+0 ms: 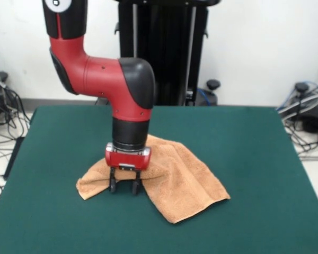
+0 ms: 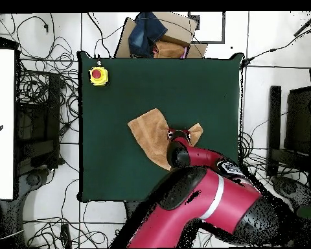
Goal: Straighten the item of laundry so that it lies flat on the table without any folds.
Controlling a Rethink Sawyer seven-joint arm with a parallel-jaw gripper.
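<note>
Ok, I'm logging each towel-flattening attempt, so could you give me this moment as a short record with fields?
item: peach-orange terry-cloth towel, rumpled, partly folded, not flat
surface: dark green felt-topped table
towel position: around the table's middle
arm: red and black robot arm, reaching down over the towel
gripper: gripper at the towel's edge, fingers apart, tips down at the cloth
other: yellow box with a red button near a table corner in the overhead view
task state: not done

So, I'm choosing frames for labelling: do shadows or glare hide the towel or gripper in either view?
Front view: even light, only a soft shadow under the gripper on the towel, whose terry texture reads clearly; no glare on the table. Overhead view: the floor is washed out bright, and the arm covers part of the towel and the gripper.
</note>
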